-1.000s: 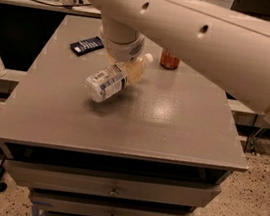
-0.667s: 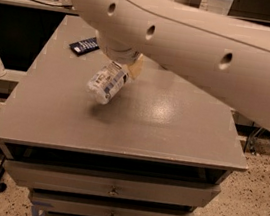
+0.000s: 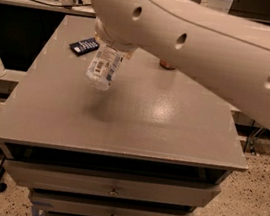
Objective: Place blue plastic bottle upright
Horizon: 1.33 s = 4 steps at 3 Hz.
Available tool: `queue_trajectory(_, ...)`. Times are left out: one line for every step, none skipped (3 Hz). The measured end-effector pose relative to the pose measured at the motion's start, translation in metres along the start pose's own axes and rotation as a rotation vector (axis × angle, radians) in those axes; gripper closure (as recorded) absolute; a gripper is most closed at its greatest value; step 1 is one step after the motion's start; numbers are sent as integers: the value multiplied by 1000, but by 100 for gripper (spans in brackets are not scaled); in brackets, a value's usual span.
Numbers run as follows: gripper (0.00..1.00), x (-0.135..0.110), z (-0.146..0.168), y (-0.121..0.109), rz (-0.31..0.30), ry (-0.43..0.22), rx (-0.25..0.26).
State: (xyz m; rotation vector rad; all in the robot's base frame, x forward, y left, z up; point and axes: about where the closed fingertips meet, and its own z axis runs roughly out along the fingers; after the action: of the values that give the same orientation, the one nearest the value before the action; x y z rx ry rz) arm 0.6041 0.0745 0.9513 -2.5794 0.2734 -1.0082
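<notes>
The gripper point(image 3: 113, 46), mostly hidden under the arm, grasps the top of the blue plastic bottle point(image 3: 103, 68), which hangs tilted above the grey table point(image 3: 142, 124).

One high camera looks down over table point(image 3: 172, 126); gripper point(image 3: 115, 46) upper-left.

Warm, dimmish overhead light leaves a soft glare patch on the tabletop point(image 3: 175, 111). The gripper point(image 3: 112, 46), under the arm point(image 3: 211, 40) at upper left, clasps the blue plastic bottle point(image 3: 103, 67), which throws a faint shadow beneath.
</notes>
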Motion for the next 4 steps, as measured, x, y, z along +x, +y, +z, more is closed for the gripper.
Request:
queue_trajectory(100, 22, -3, -14, 13, -26, 138)
queue_trajectory(100, 12, -9, -26, -18, -69, 186)
queue_trajectory(100, 12, -9, -26, -19, -69, 186)
queue_trajectory(100, 17, -12, -28, -71, -26, 240)
